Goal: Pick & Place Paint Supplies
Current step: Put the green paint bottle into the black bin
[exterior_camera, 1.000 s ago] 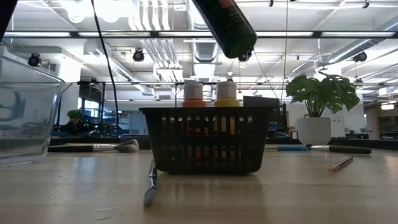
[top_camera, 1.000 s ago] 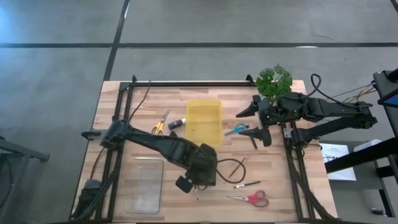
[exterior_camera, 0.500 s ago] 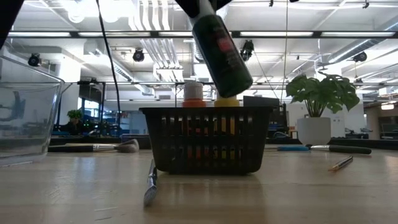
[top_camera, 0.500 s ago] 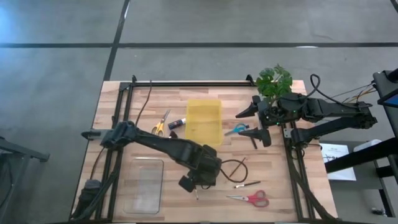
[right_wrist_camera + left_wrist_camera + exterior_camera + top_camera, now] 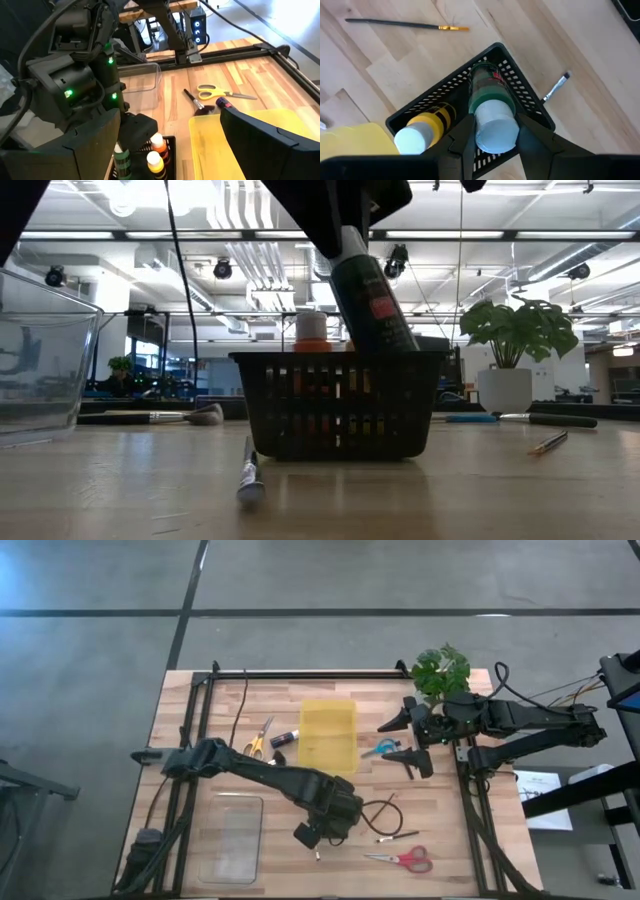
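A thin paintbrush (image 5: 247, 472) is seen lying on the table (image 5: 480, 495) just in front of the black basket (image 5: 335, 408) in the low view, with its bristle end toward the camera. Above the basket, a green paint bottle (image 5: 487, 96) with a white cap is held clamped between the fingers of the left gripper (image 5: 492, 131). Its long axis is tilted, cap end up in the grip and base down, and in the low view the base is already hidden behind the basket's rim. The bottle therefore lies directly below the gripper, and the open slot beside the yellow-topped bottle (image 5: 422, 131) lies under it; only a short straight descent appears to be needed before release. An orange-topped bottle (image 5: 159, 145) is also standing in the basket.

Farther off, the right gripper (image 5: 404, 738) is held with its jaws wide apart and empty, near the potted plant (image 5: 441, 670). A yellow tray (image 5: 328, 735) and a blue-handled tool (image 5: 379, 749) lie beside it. The left arm is clearly the nearer to the basket.
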Available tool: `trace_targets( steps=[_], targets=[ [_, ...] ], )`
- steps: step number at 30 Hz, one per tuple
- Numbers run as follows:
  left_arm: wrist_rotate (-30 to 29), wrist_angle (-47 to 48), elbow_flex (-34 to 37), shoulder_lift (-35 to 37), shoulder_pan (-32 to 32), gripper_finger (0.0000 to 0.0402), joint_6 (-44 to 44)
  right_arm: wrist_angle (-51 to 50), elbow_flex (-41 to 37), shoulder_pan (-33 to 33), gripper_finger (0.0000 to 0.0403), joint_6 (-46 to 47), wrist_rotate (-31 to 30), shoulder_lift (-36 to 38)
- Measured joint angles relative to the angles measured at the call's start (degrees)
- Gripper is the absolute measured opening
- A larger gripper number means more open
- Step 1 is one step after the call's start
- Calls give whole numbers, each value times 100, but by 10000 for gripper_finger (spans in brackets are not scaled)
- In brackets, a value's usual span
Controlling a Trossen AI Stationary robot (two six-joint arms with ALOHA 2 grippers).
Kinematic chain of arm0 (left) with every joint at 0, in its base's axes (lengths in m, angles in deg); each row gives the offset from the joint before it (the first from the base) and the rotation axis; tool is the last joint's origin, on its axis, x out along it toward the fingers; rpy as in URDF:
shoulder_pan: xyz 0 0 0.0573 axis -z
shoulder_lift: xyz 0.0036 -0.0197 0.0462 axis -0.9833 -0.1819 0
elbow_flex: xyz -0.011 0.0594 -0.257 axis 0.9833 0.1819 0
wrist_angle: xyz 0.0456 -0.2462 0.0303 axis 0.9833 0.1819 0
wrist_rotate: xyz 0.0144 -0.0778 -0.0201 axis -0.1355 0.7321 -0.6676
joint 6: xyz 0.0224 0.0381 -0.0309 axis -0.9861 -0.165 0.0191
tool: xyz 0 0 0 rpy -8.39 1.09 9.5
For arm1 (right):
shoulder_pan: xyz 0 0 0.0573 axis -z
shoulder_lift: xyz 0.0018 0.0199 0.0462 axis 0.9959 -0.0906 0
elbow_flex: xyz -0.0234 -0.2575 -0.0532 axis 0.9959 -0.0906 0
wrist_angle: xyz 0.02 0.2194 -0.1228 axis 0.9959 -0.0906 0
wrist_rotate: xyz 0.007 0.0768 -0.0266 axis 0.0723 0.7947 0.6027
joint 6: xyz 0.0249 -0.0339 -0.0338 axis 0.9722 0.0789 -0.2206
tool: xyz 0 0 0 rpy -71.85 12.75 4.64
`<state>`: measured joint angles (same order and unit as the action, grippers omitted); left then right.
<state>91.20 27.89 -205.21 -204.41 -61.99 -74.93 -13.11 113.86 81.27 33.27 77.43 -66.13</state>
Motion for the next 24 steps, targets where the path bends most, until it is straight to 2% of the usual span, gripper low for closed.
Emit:
trace_targets(
  steps=[24],
  targets=[
    [82, 152, 11, -167, -65, 120, -135, 259, -219, 1, 343, -23, 44, 118]
  ],
)
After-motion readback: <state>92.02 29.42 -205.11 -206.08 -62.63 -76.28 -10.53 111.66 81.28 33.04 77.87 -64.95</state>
